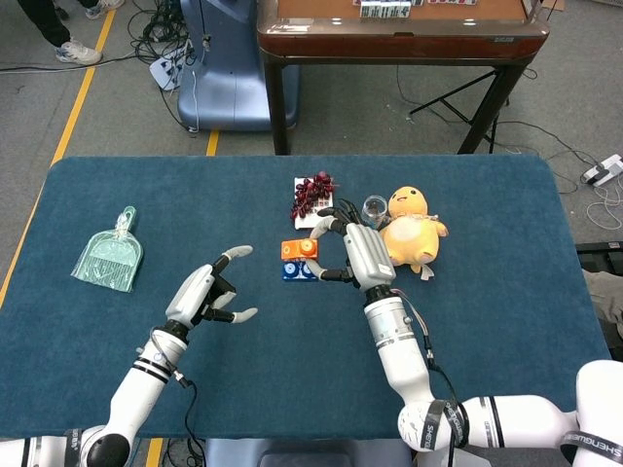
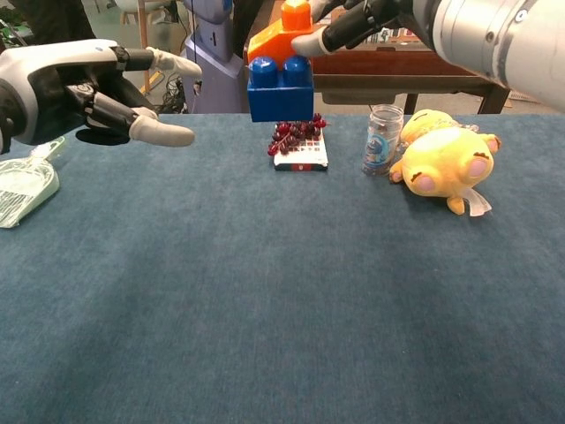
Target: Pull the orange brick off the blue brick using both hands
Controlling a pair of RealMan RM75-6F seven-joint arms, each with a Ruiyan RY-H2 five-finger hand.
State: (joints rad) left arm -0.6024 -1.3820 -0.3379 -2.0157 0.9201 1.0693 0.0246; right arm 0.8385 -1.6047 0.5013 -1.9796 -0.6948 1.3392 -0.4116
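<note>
An orange brick sits stacked on a blue brick; both hang in the air above the table. My right hand holds the stack from its right side, fingers on the orange brick. My left hand hovers left of the stack with fingers spread, holding nothing and a short gap away from the bricks.
A bunch of purple grapes on a small card, a clear jar and a yellow plush duck lie behind the stack. A green dustpan rests at far left on the blue tablecloth.
</note>
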